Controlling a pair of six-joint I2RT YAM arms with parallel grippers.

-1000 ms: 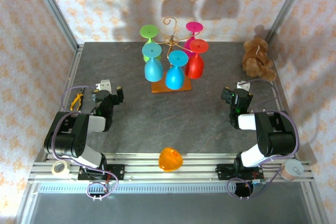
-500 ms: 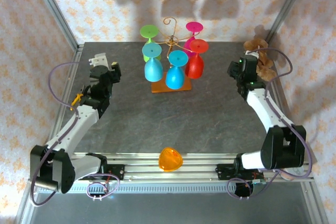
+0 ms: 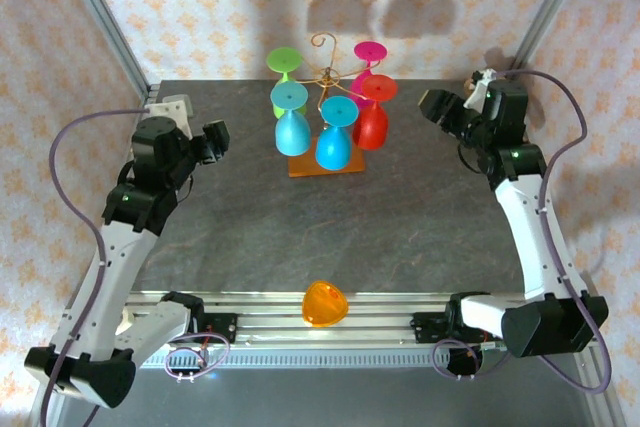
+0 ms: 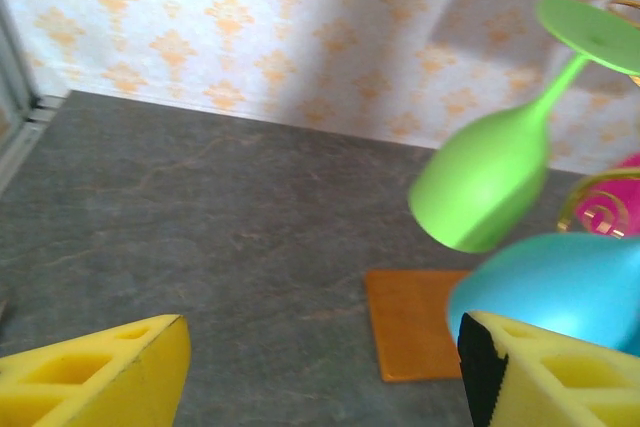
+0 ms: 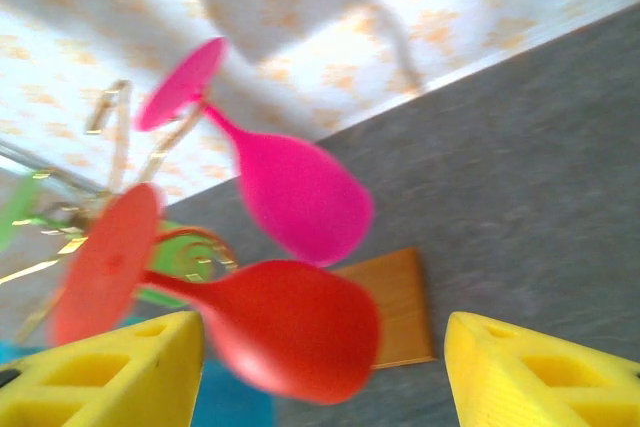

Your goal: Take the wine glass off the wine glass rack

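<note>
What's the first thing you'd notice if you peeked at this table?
Bright glasses hang upside down on the gold wine glass rack at the back middle of the table: a green glass, a pink glass, a red glass, a left blue glass and a right blue glass. A robot arm reaches toward it from each side, with the left end effector and the right end effector both open and empty.

Shiny gold metal wire formed the wine glass rack (image 3: pixel 326 75); its base looked matt orange-brown, wood-like. On it, wine glasses (image 3: pixel 334 147) were smooth matt plastic. Under it, table (image 3: pixel 300 232) was matt dark grey, stone-veined. Nearby left fingers were matt yellow plastic.
</note>
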